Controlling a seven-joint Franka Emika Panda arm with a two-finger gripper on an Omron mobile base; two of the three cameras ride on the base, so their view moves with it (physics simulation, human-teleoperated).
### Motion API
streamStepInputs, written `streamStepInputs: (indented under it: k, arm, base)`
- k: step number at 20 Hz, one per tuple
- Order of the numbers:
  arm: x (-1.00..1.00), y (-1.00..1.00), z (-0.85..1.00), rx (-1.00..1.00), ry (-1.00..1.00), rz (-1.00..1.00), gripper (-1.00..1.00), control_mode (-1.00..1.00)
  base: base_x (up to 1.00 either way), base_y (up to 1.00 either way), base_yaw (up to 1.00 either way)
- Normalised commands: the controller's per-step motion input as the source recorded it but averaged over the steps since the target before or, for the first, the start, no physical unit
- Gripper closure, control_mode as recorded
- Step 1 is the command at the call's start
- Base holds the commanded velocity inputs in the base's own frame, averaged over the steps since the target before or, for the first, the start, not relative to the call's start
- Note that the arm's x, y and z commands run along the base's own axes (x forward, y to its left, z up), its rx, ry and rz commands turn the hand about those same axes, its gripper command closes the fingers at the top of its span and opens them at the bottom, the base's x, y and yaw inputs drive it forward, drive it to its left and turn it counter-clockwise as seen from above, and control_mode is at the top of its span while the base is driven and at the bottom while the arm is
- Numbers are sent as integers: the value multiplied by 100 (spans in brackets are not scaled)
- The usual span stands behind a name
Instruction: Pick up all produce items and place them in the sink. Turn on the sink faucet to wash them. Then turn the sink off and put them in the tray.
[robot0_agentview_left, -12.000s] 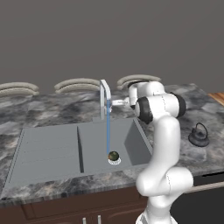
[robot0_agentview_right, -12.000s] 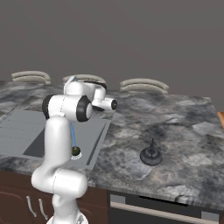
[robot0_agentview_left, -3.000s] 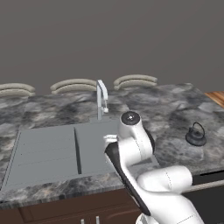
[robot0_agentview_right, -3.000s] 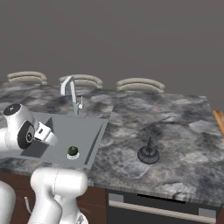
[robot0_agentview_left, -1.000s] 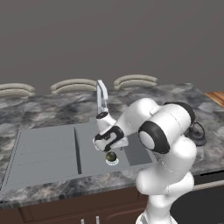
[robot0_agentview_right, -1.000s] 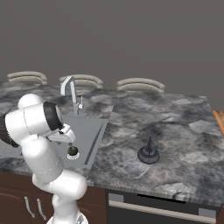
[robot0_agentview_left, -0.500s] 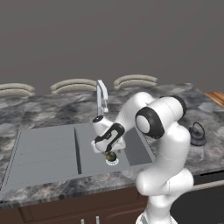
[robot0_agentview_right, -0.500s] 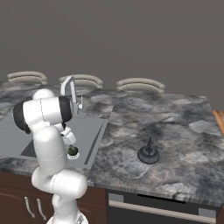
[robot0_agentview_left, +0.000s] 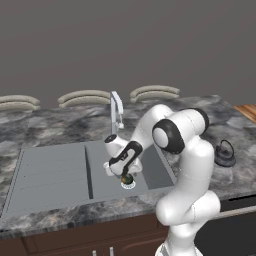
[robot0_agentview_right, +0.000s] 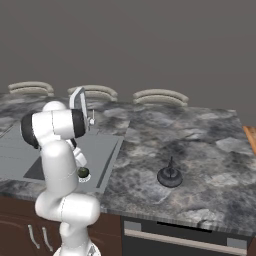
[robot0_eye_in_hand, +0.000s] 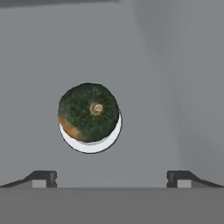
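Granite counter (robot0_agentview_right: 165, 135) surrounds grey sink (robot0_agentview_left: 55, 172) beneath a plain grey wall (robot0_agentview_left: 125, 45).

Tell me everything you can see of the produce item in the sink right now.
The produce item is small, round and dark green, like a little squash, with a tan stem stub facing the hand camera and an orange-red patch on one side. It sits in the grey sink basin, right on the round white drain, which shows as a crescent past its edge. The gripper hangs above it with jaws wide open, not touching it. Nothing else rests against it.
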Motion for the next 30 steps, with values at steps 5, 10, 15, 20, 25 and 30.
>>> streamStepInputs:
  k: [5,10,15,20,25,30]
  arm:
    - [9,-1,-13,0,-8,0,-100,-100]
    - [8,-4,-11,0,-7,0,-100,-100]
    - [13,-6,-11,0,-2,0,-100,-100]
    - [17,-6,-6,0,0,0,-100,-100]
    - [16,-2,-6,0,0,0,-100,-100]
    - [0,-3,-15,0,0,0,-100,-100]
  base:
    - [0,0,0]
    - [0,0,0]
    - [0,0,0]
    - [0,0,0]
    - [0,0,0]
    - [0,0,0]
